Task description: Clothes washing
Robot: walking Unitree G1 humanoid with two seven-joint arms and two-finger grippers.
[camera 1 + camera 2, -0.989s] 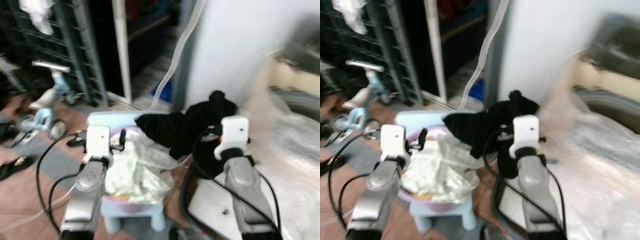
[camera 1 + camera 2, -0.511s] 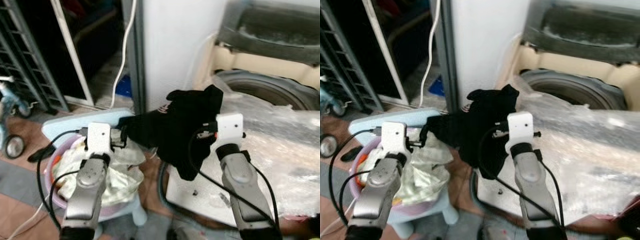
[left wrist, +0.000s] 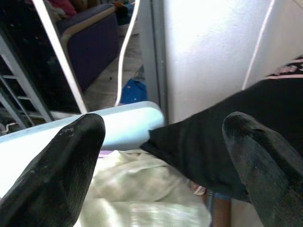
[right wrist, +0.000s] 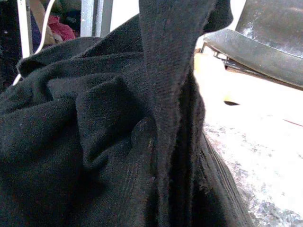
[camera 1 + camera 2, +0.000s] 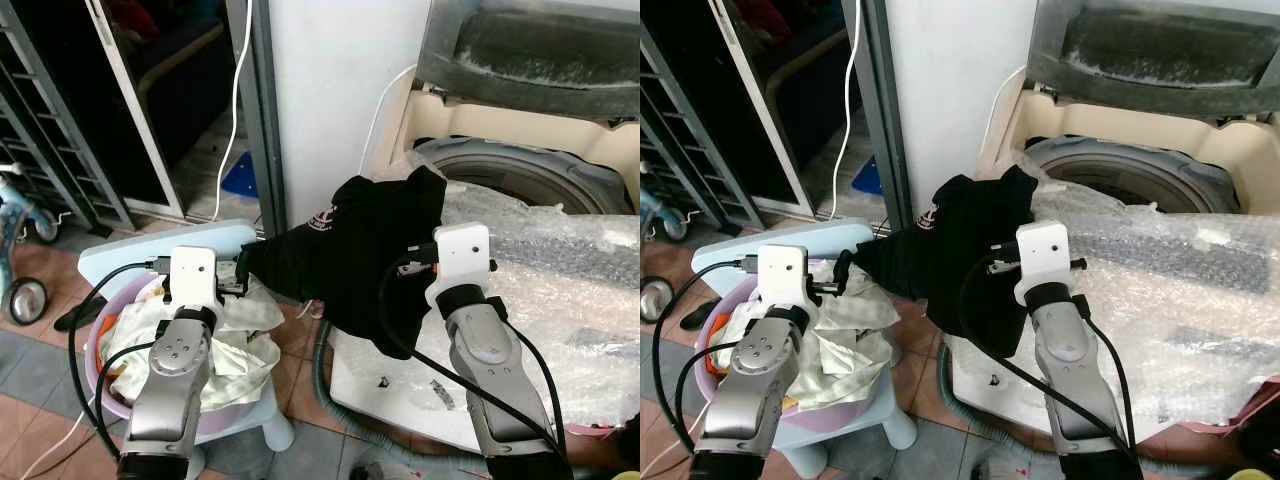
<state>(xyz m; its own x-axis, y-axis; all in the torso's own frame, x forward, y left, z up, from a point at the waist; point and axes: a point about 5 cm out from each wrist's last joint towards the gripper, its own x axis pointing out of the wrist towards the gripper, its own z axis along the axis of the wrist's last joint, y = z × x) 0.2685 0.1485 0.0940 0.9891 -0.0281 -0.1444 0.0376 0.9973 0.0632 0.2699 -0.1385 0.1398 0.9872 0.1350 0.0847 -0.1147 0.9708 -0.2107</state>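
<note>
Right end effector (image 5: 432, 215) clenched on the black knit garment with small pink lettering (image 5: 365, 250); in the right wrist view the cloth bunches right up against the camera and hides the fingers. Garment held up in the air, draped off the end effector, hanging between the two arms and over the front-left corner of the top-loading washing machine wrapped in bubble plastic (image 5: 560, 290). Its left tail reaches toward the left end effector.

Left end effector (image 3: 163, 156) released: fingers (image 3: 61, 161) spread wide, nothing between them. The garment's edge lies just beyond the fingertips; can't tell whether it touches them. It sits above the pink round plastic laundry basin (image 5: 100, 385), which holds crumpled pale green-white cloth (image 5: 235, 345). Basin rests on a light blue plastic stool (image 5: 265, 430), just beside the washer.

Washer lid (image 5: 540, 50) up, grey drum opening (image 5: 510, 180) behind the garment. White hose (image 5: 238, 90) runs down the white wall (image 5: 340, 80). Small blue tricycle (image 5: 18, 250) on the tiled floor (image 5: 30, 440) at far left, near a dark metal gate (image 5: 45, 120).
</note>
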